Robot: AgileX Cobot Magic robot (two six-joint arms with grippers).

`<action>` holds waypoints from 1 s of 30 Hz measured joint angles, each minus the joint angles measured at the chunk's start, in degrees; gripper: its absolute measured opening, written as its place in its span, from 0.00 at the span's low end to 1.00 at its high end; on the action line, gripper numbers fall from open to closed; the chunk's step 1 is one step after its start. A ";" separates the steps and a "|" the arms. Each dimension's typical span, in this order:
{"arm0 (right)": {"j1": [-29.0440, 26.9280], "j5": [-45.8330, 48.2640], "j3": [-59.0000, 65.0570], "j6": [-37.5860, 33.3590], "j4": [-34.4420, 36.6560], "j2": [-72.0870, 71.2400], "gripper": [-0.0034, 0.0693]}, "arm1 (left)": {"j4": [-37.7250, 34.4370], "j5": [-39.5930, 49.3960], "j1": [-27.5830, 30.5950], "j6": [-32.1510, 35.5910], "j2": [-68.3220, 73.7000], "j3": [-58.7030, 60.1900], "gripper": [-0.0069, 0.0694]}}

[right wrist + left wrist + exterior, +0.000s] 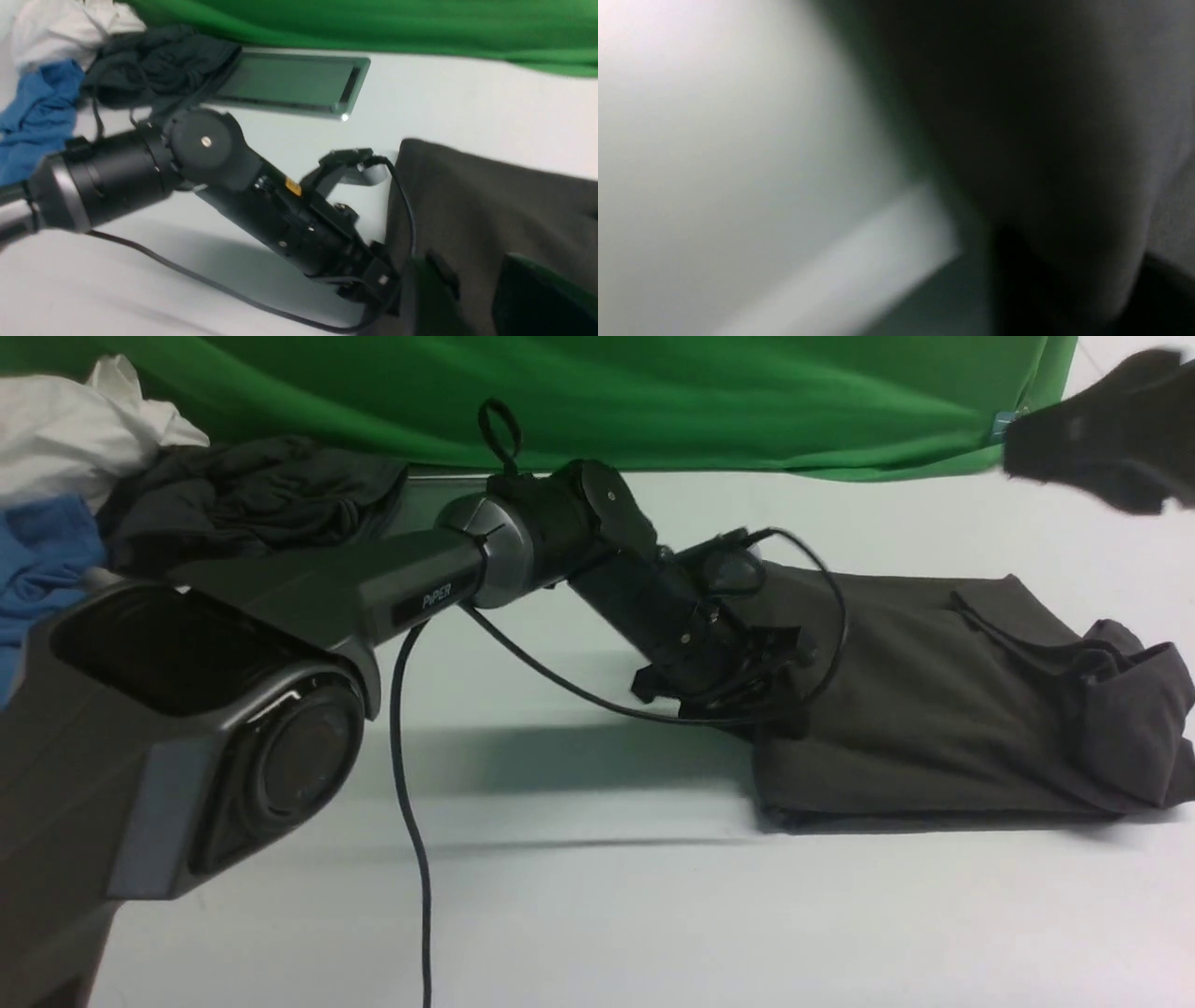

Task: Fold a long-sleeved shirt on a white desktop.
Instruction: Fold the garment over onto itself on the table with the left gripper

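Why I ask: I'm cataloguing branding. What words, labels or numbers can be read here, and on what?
"PiPER": white lettering on the left arm's forearm, slightly soft.
Unreadable: the yellow sticker near that arm's wrist is too small and blurred.
No lettering shows on the long-sleeved shirt as it lies.
Nothing else is legible, and the left wrist view is all blur.

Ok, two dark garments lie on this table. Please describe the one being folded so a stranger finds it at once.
Below the green backdrop stretches the white desktop. On its right half lies the long-sleeved shirt, a charcoal cloth laid flat in a long rectangle. The other dark garment is crumpled in the far-left pile beside a blue garment and white cloth.
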 joint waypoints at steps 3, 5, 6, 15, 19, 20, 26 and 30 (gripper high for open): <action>0.00 -0.27 0.00 0.00 0.73 2.85 0.33 | 6.42 3.60 0.94 -1.69 -1.23 0.10 0.18; 0.00 -0.53 0.00 -0.40 2.51 4.53 0.33 | 13.01 5.49 1.61 -2.70 -3.33 1.31 0.18; 0.00 -0.65 0.00 -1.46 3.86 5.33 0.34 | 17.02 5.87 2.09 -3.09 -4.95 2.54 0.18; 1.31 -1.67 0.00 -7.97 11.53 11.55 0.36 | 28.72 -0.35 14.09 -3.30 -23.49 27.71 0.18; 4.79 -3.07 0.00 -9.25 11.81 15.48 0.37 | 22.68 -9.11 21.23 -3.46 -28.41 43.03 0.18; 6.02 -3.77 0.00 -9.95 11.92 16.78 0.37 | 20.35 -11.71 22.66 -3.52 -29.52 45.81 0.18; 12.43 -2.95 -5.29 -15.51 12.11 24.68 0.38 | 16.61 -15.84 25.76 -6.36 -31.38 49.40 0.19; 14.32 2.75 -14.50 -17.01 12.17 31.22 0.38 | 22.55 -16.78 25.84 -7.13 -30.91 46.79 0.26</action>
